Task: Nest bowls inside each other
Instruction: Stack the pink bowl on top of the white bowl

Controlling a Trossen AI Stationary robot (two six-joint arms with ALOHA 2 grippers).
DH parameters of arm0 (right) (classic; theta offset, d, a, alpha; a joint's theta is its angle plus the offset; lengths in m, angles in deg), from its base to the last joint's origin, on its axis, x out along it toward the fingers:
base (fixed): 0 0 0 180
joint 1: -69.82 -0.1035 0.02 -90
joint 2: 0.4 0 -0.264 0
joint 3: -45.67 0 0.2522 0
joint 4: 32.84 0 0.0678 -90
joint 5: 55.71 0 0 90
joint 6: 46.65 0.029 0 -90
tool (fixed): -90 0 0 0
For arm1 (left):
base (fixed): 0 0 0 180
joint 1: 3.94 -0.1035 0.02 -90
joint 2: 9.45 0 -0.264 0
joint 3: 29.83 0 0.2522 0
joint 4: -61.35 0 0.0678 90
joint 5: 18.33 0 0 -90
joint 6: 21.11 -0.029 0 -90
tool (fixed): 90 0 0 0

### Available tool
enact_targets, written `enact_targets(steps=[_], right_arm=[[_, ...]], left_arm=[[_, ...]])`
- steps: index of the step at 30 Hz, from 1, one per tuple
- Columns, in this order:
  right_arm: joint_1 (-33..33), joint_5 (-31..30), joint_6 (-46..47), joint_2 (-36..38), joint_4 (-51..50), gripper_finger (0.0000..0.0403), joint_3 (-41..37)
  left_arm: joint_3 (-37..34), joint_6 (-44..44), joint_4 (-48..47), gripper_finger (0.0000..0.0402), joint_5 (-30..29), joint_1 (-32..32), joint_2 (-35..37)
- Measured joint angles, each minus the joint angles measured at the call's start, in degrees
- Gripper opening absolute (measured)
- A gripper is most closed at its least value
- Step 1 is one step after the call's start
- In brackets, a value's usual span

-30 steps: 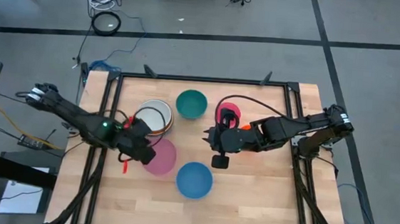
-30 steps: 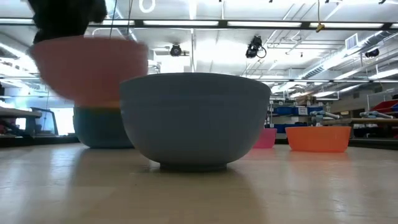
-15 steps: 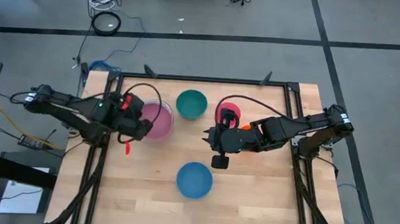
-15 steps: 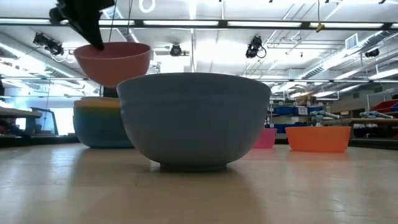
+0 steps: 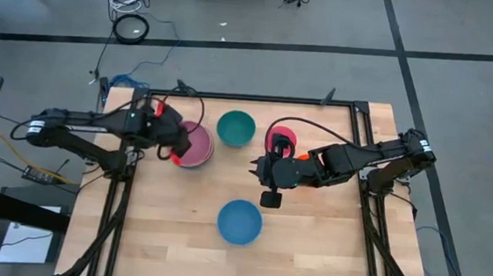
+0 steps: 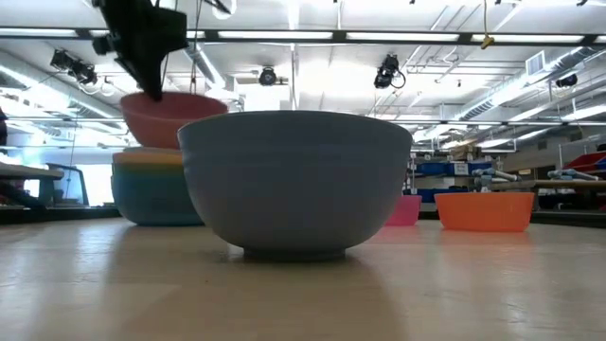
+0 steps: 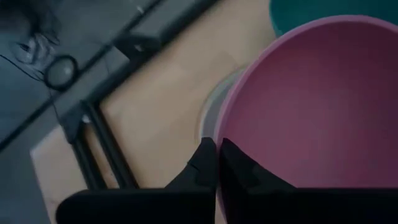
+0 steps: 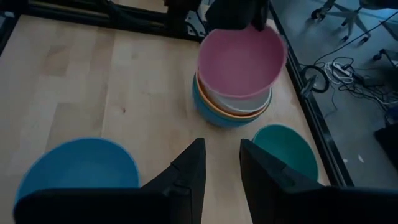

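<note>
step: seating pink bowl (image 8: 239, 59) over stack (image 8: 231, 112) | left gripper (image 7: 217, 163) clamped on its rim | right gripper (image 8: 221, 163) fingers apart, empty, waiting mid-table | next: lower squarely, release

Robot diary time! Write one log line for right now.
left gripper: shut on round pink plastic bowl | bowl: above nested bowl stack | right gripper: open, mid-table, empty | loose: teal bowl, blue bowl

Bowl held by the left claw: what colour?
Pink bowl, clearest in the right wrist view, pinched by the left claw.
</note>
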Motion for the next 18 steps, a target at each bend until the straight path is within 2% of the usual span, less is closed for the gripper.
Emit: enact_targets(steps=[6, 11, 18], right_arm=[[0.0, 0.0, 0.1, 0.0, 0.0, 0.0087, 0.0], [0.0, 0.0, 0.1, 0.0, 0.1, 0.0087, 0.0], [0.0, 0.0, 0.1, 0.0, 0.1, 0.0087, 0.0]], left_arm=[[-3.2, -4.0, 6.0, 0.0007, 3.9, -4.6, 0.0], [-4.9, -6.0, 7.3, 0.0008, 8.3, -9.1, 0.0], [-5.7, -6.0, 8.3, 0.0081, 7.8, -11.7, 0.0]])
